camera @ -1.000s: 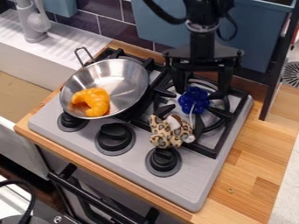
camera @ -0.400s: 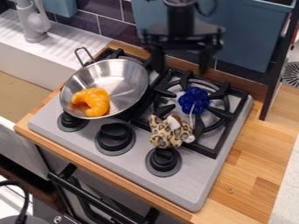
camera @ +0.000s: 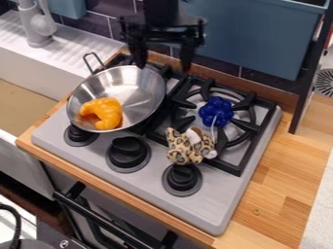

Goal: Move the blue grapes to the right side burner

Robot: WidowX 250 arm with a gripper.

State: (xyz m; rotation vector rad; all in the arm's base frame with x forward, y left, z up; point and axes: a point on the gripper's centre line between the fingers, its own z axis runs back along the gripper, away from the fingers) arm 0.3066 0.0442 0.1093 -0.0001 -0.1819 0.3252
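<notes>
My gripper [camera: 162,65] hangs above the back of the stove, near the pan's upper right side, with its two fingers spread wide and nothing held between them. The blue grapes [camera: 216,111] rest on the right side burner [camera: 243,137], over its middle, with a pale stem pointing toward the front. They lie to the right of the gripper and lower in the view, apart from it.
A steel pan [camera: 139,90] holding an orange croissant-like toy [camera: 104,113] sits on the left burner. A leopard-spotted plush toy [camera: 190,146] lies at the right burner's front edge. Black knobs [camera: 127,153] line the stove front; a tiled wall stands behind.
From above the blue grapes, my gripper has risen and moved left toward the pan, empty. The grapes have stayed on the right burner.
</notes>
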